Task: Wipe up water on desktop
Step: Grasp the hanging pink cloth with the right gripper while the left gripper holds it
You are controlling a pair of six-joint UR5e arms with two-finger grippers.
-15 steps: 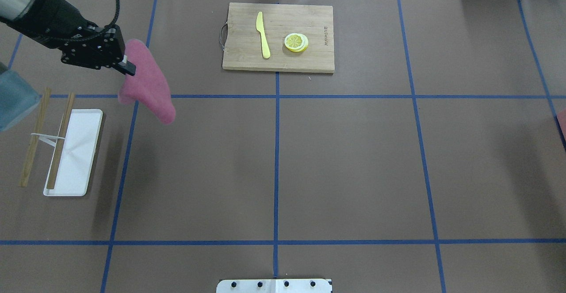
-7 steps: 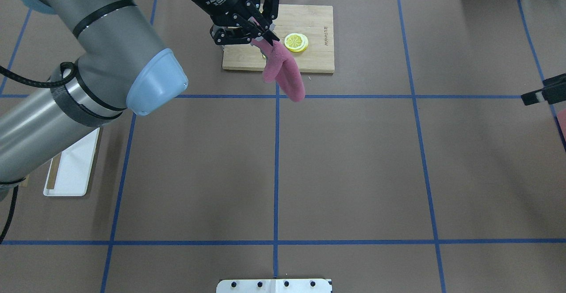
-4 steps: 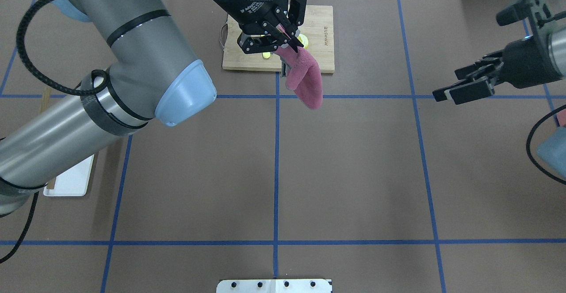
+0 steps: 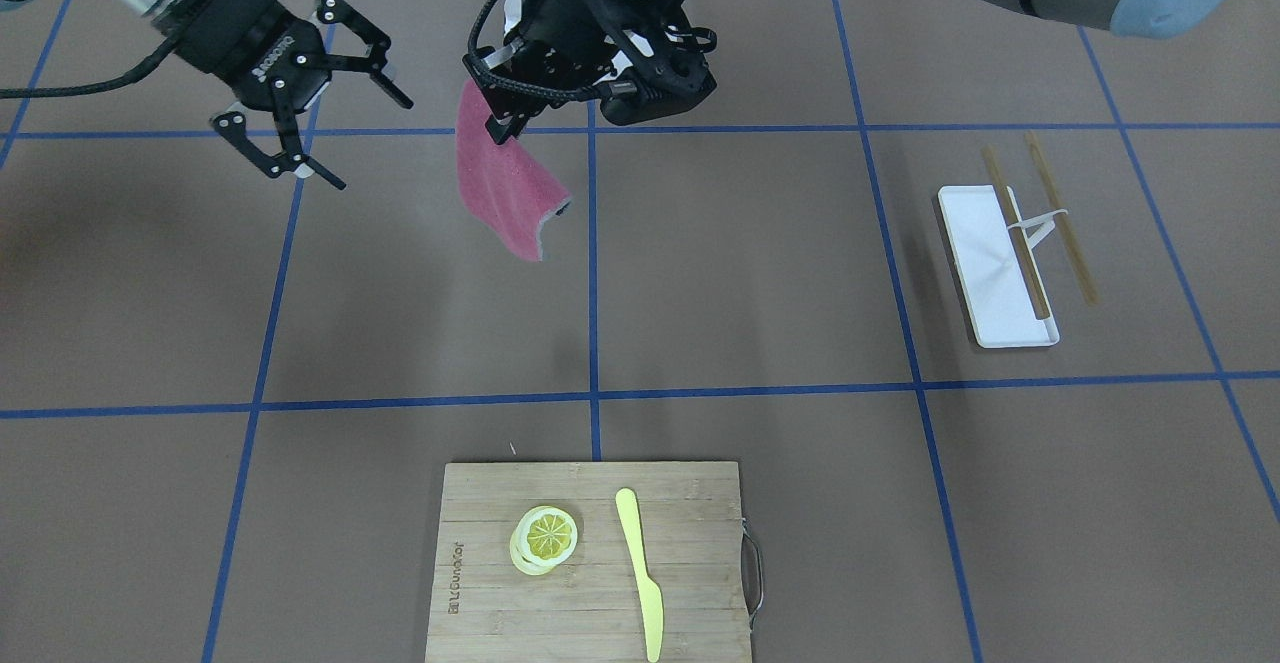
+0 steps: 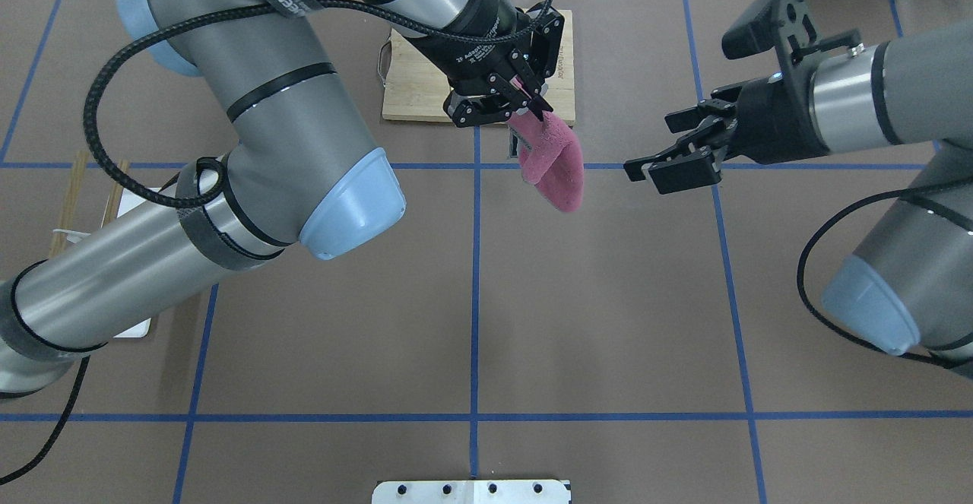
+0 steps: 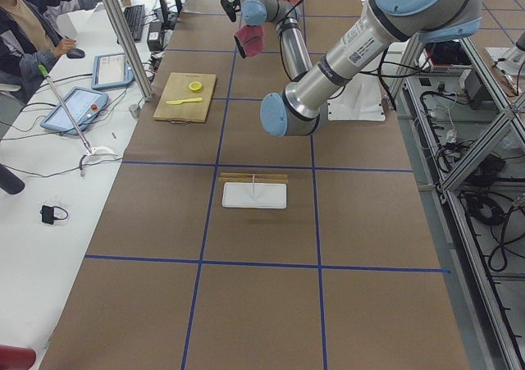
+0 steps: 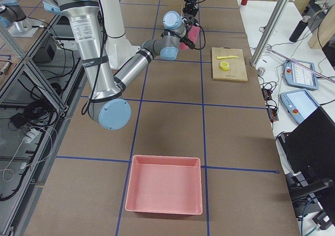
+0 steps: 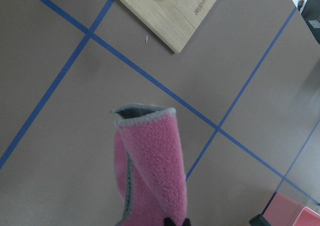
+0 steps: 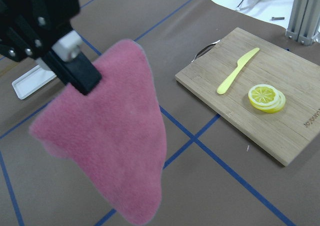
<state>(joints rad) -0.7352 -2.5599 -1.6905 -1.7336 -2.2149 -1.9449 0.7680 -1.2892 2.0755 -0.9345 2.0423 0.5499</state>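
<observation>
Just right of top centre in the overhead view, the left gripper has its fingers clamped on the upper edge of a fuzzy pink cloth, which hangs folded in the air above the flat matte brown table, whose thin blue tape lines run across the whole frame beneath both arms. The right gripper hovers just right of the cloth, apart from it, fingers spread wide with nothing between them. A rectangular bamboo cutting board lies on the table at top centre, partly hidden behind the left gripper.
</observation>
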